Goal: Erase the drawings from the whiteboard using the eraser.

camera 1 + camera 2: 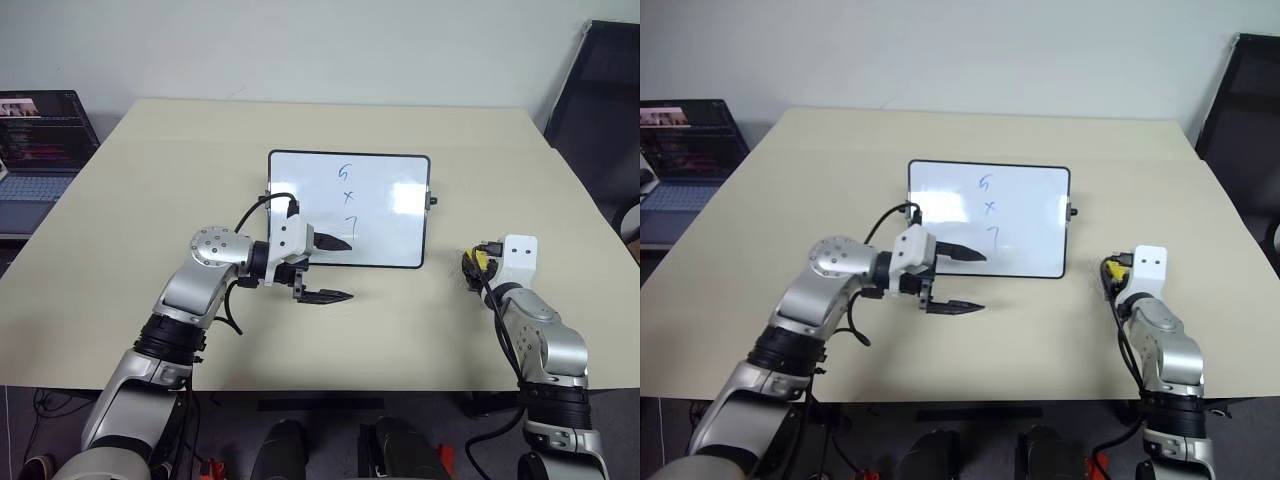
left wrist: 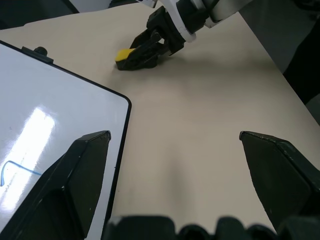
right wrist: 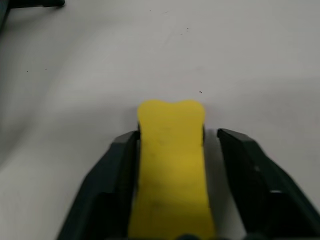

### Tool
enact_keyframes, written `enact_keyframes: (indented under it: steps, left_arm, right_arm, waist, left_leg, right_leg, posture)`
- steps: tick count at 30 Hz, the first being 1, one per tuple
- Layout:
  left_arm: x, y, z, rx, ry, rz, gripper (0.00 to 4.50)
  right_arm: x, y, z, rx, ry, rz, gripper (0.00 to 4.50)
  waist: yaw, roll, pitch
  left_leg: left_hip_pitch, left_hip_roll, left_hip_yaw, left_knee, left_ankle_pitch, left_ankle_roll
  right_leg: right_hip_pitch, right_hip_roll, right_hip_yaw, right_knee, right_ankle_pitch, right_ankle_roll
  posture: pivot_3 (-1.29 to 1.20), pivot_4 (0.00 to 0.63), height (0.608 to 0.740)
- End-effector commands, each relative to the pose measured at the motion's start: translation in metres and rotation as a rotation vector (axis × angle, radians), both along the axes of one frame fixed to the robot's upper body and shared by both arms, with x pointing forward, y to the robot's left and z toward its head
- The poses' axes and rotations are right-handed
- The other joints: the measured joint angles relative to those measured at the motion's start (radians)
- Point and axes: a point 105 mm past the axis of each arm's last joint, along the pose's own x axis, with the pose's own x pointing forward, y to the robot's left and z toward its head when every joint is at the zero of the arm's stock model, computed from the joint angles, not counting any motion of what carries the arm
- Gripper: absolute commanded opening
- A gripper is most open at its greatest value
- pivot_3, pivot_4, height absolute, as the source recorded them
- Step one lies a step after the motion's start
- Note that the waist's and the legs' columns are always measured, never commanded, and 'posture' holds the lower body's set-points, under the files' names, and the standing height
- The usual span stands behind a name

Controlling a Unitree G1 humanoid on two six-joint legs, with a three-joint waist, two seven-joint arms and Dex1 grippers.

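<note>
The whiteboard point(image 1: 300, 190) stands in the middle of the beige table. On it the drawings point(image 1: 347, 196), thin dark marks, are stacked in a column. My left gripper point(image 1: 350, 268) is open at the board's near edge, pointing right, with one finger in front of the board and the other over the table. The yellow eraser point(image 3: 171, 165) rests on the table to the right of the board, apart from it. My right gripper point(image 2: 132, 59) is closing on the eraser, one black finger on each side.
The table point(image 1: 180, 180) is wide on all sides of the board. An open laptop point(image 1: 35, 150) stands beyond the table's left edge. A black chair point(image 1: 600, 90) is at the far right corner.
</note>
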Motion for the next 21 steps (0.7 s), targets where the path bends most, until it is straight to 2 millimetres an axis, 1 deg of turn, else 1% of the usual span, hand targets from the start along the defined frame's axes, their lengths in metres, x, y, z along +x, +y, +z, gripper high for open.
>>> enact_keyframes:
  steps: [1,2,7,10,12,15,16,18,20,21]
  left_arm:
    - [0.001,0.002,0.008,-0.013,-0.042,0.008,4.5]
    - [0.001,0.002,0.008,-0.014,-0.041,0.013,4.5]
    - [0.01,0.007,0.006,-0.029,-0.021,0.115,4.5]
    - [0.02,0.011,0.012,-0.087,-0.032,0.254,4.5]
    - [0.022,0.012,0.016,-0.126,-0.017,0.32,4.5]
    - [0.023,0.018,0.019,-0.148,-0.02,0.423,4.5]
    - [0.024,0.021,0.02,-0.149,-0.021,0.47,4.5]
    - [0.026,0.026,0.022,-0.152,-0.022,0.534,4.5]
    - [0.028,0.032,0.023,-0.129,-0.026,0.602,4.5]
    - [0.029,0.034,0.023,-0.119,-0.028,0.621,4.5]
  right_arm:
    - [0.001,-0.007,0.013,-0.008,-0.053,-0.028,1.35]
    - [0.001,-0.008,0.013,-0.007,-0.055,-0.029,1.18]
    - [-0.001,-0.004,0.02,-0.01,-0.078,-0.009,1.17]
    - [-0.006,0.004,0.034,-0.051,-0.139,0.041,1.17]
    - [-0.011,0.008,0.039,-0.077,-0.169,0.063,1.17]
    - [-0.021,0.022,0.043,-0.124,-0.203,0.131,1.17]
    - [-0.025,0.032,0.046,-0.112,-0.225,0.175,1.17]
    - [-0.031,0.046,0.052,-0.098,-0.249,0.238,1.17]
    - [-0.032,0.062,0.069,-0.08,-0.285,0.318,1.17]
    - [-0.032,0.067,0.076,-0.08,-0.297,0.343,1.17]
  waist:
    - [0.0,0.0,0.0]
    - [0.0,0.0,0.0]
    - [0.0,0.0,0.0]
    - [0.0,0.0,0.0]
    - [0.001,0.0,0.0]
    - [0.001,0.0,0.0]
    - [0.001,0.0,0.0]
    - [-0.001,0.0,0.0]
    - [-0.002,0.0,0.0]
    - [-0.004,0.0,0.0]
  left_leg:
    - [0.0,0.0,0.0,0.0,0.0,0.0]
    - [0.0,0.0,0.0,0.0,0.0,0.0]
    - [0.0,0.0,0.0,0.0,0.0,0.0]
    - [0.0,0.0,0.0,0.0,0.0,0.0]
    - [-0.001,0.001,-0.001,0.0,0.0,0.0]
    - [-0.001,0.001,-0.001,0.0,0.0,0.0]
    - [-0.001,0.001,-0.001,0.0,0.0,0.0]
    - [-0.001,0.001,-0.001,0.001,0.0,0.0]
    - [-0.001,0.001,-0.001,0.001,0.0,0.0]
    - [-0.001,0.001,-0.001,0.001,0.0,0.0]
  right_leg:
    - [0.0,0.0,0.0,0.0,0.0,0.0]
    - [0.0,0.0,0.0,0.0,0.0,0.0]
    - [0.0,0.0,0.0,0.0,0.0,0.0]
    - [0.0,0.0,0.0,0.0,0.0,0.0]
    - [-0.001,0.0,0.0,0.0,0.0,0.0]
    - [-0.001,0.0,0.0,0.0,0.0,0.0]
    - [-0.001,0.0,0.0,0.0,0.0,0.0]
    - [-0.001,0.0,0.0,0.001,0.0,0.0]
    - [-0.001,0.0,0.0,0.001,0.0,0.0]
    - [-0.001,0.0,0.0,0.001,0.0,0.0]
  posture:
    - [0.0,0.15,0.74]
    - [0.0,0.15,0.74]
    - [0.0,0.15,0.74]
    - [0.0,0.15,0.74]
    - [0.0,0.15,0.74]
    - [0.0,0.15,0.74]
    - [0.0,0.15,0.74]
    - [0.0,0.15,0.74]
    - [0.0,0.15,0.74]
    - [0.0,0.15,0.74]
